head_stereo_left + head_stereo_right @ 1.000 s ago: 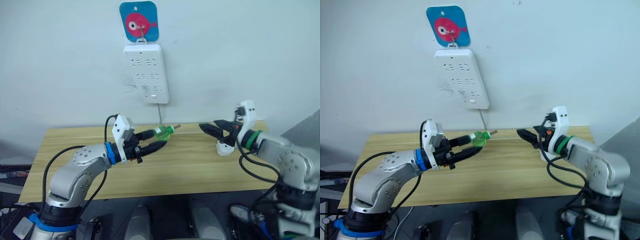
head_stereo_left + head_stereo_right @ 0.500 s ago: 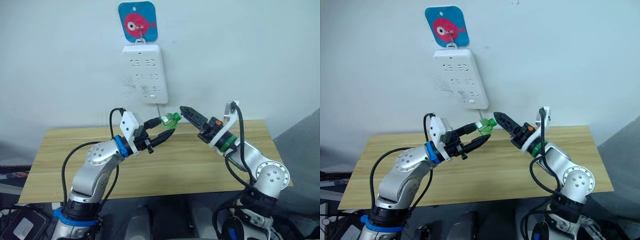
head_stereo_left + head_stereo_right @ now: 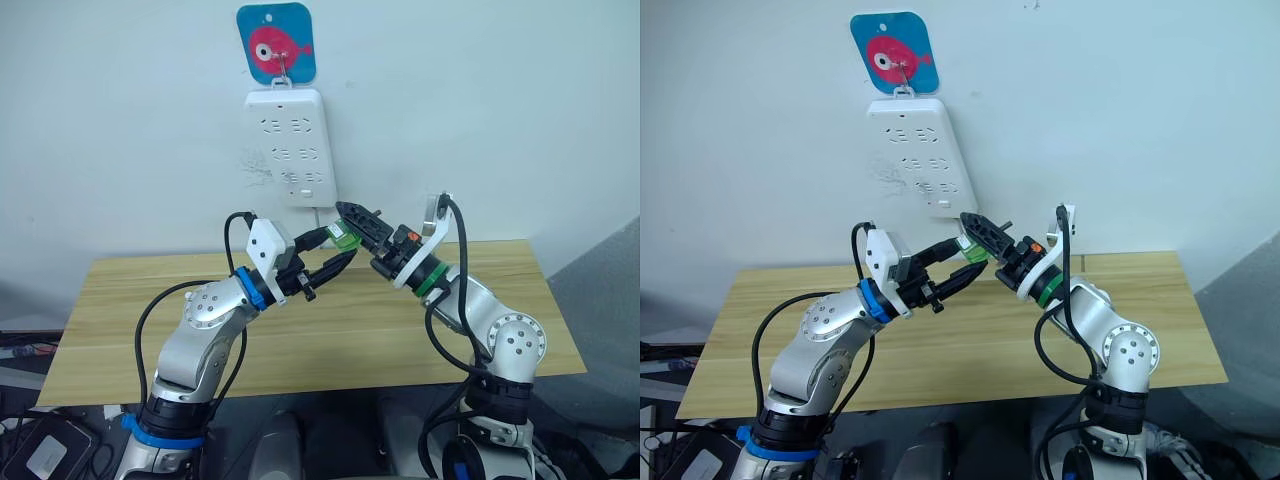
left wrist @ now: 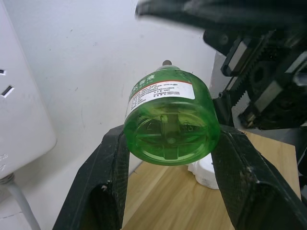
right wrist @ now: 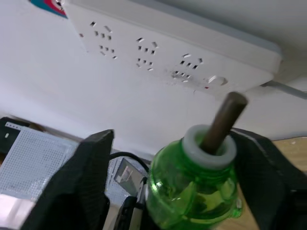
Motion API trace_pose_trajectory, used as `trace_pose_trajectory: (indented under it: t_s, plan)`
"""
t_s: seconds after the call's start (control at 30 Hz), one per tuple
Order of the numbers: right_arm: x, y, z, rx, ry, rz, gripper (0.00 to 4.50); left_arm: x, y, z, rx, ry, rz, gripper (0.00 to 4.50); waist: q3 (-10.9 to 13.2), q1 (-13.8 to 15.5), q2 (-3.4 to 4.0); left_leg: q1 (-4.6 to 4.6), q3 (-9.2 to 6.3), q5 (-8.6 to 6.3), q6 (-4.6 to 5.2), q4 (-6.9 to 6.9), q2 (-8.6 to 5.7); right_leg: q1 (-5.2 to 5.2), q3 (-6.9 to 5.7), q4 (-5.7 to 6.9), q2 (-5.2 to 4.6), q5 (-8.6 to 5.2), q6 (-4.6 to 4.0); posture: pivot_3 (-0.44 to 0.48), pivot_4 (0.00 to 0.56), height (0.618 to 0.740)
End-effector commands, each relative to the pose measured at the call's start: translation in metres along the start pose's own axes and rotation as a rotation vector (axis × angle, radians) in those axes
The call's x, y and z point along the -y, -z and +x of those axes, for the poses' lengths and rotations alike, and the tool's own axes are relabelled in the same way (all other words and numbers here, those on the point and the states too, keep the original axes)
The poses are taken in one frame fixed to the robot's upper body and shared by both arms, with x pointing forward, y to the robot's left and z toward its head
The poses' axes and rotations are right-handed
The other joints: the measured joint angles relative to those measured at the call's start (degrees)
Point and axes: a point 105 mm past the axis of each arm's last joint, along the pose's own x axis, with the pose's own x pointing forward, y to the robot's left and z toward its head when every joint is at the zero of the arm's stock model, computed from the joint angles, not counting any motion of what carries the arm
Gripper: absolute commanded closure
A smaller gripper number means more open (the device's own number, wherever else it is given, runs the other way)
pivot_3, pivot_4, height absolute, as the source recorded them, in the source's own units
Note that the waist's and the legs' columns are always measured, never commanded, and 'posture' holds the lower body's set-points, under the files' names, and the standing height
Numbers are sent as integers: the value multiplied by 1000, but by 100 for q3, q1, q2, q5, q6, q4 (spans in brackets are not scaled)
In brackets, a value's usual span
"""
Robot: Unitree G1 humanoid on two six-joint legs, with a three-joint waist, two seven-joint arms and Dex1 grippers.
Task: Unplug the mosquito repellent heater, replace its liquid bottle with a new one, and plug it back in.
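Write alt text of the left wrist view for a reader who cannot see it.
A translucent green plastic liquid bottle, seen base-on with a white label, sits between the two black fingers of the left end effector. Behind it are a pale wall, the white plastic power strip, a wooden table and the right end effector.

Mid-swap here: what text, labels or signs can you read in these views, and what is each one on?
Green bottle, held between the left gripper fingers: a white and red label with printed characters, too small and blurred to read.
Blue wall hanger: a pink fish picture, no words.
White power strip: sockets and a switch, no legible marking.
Right gripper, around the bottle's neck: no text.
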Motion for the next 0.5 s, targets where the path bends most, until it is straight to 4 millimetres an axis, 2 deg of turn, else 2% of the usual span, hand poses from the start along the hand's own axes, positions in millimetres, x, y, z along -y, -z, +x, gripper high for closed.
trace_pose_trajectory:
  t_s: [0.03, 0.2, 0.43, 0.47, 0.5]
  plan:
    - [-17, 1, 0, 5, -83, 21, 1994, 6, -7, -1, 23, 15, 26, 2342, 0, 0, 0, 0, 0, 0, 0, 0, 0, 0, 0, 0, 0, 0, 0, -93, 193, 725]
    - [-19, 4, -1, -5, -94, 44, 3652, 10, -5, -3, 17, 33, 37, 2342, 0, 0, 0, 1, 0, 0, 0, 0, 1, 0, 0, 0, 0, 0, 0, -94, 193, 725]
    - [-21, 5, -1, -9, -100, 50, 3643, 11, -4, -4, 10, 41, 42, 2342, 0, 1, 0, 0, 0, 0, 0, 0, 1, 0, 0, 0, 1, 0, 0, -94, 194, 725]
    - [-20, 5, -2, -10, -96, 45, 3643, 13, -2, -7, -3, 64, 32, 1604, 0, 0, 0, 0, 0, 0, 0, 0, 1, 0, 0, 0, 1, 0, 0, -94, 194, 725]
    - [-19, 4, -3, -10, -89, 36, 3643, 14, 2, -10, -25, 79, 40, 1370, 0, -4, 0, 1, 0, 0, 0, 0, 1, 0, 0, 0, 2, 0, 0, -94, 196, 725]
